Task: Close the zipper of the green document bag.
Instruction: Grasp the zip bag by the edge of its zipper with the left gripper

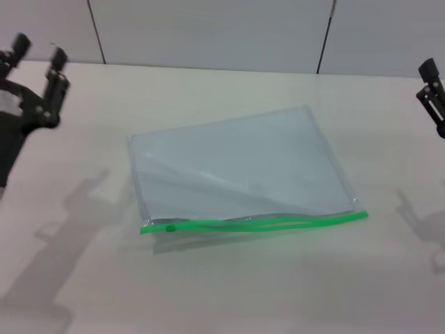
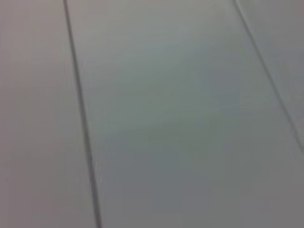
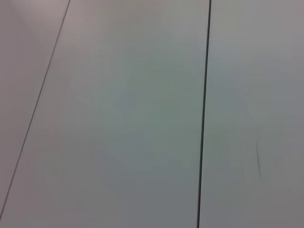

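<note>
Green document bag [image 1: 236, 167] flat mid-table [image 1: 229, 292], zipper [image 1: 254, 223] along near edge, slider at its left end. Left gripper [image 1: 38, 52] far left, fingers spread, empty. Right gripper [image 1: 432, 87] far right, state unclear. Both well apart from bag.

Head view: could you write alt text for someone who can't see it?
A translucent green document bag lies flat on a pale table, its zipper along the near edge, slider at the left end. The left gripper, open, and the right gripper hover at the table's far corners, touching nothing.
</note>
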You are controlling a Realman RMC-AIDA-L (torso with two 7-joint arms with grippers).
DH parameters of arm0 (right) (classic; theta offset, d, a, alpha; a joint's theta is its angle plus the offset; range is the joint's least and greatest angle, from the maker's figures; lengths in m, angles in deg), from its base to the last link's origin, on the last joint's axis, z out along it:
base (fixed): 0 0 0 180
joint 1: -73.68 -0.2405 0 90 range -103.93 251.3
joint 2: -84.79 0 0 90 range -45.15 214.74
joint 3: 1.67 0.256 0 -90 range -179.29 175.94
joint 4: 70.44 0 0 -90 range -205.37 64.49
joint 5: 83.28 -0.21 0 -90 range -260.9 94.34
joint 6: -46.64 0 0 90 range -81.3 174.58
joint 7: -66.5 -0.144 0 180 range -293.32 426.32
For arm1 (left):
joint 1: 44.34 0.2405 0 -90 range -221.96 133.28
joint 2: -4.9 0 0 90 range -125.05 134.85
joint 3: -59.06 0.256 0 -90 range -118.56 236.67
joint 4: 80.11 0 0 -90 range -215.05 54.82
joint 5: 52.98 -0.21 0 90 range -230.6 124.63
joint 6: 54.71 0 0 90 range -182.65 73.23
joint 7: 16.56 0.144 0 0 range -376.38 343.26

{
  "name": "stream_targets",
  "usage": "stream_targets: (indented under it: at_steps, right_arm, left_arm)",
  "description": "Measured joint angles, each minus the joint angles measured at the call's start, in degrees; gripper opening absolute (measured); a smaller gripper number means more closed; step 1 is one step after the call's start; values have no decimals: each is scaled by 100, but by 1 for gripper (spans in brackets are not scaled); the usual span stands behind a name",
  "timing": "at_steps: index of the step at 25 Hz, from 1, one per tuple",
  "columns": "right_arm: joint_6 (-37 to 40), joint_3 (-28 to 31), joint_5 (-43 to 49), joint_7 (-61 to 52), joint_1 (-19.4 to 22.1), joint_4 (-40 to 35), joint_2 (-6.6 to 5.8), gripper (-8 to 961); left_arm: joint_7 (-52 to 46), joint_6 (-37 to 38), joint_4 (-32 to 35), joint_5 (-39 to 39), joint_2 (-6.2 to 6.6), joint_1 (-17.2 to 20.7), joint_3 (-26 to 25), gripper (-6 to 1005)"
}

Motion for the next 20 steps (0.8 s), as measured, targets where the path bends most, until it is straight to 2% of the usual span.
stream_targets:
  at_steps: [3, 8, 11, 13, 14, 17, 20]
  right_arm:
    - [-1, 0, 0, 0, 17, -8, 0, 864]
    - [-14, 0, 0, 0, 26, -19, 0, 864]
    - [-17, 0, -1, 0, 29, -21, 0, 863]
    - [-19, 0, -9, 0, 33, -22, 0, 863]
    - [-22, 0, -11, 0, 35, -23, 0, 863]
    - [-27, 0, -10, 0, 35, -29, 0, 863]
    - [-29, 0, -8, 0, 34, -31, 0, 863]
  left_arm:
    - [33, 11, -115, -486, 4, 36, 0, 509]
    - [243, 0, -540, -1751, 6, 100, 0, 509]
    - [664, 3, -656, -2420, 3, 172, 0, 508]
    - [813, 5, -659, -2580, 5, 191, 0, 508]
    - [1279, 6, -661, -3067, 6, 223, 0, 508]
    - [1783, -47, -663, -3600, 4, 247, 0, 509]
    - [2050, -139, -665, -3856, 3, 305, 0, 509]
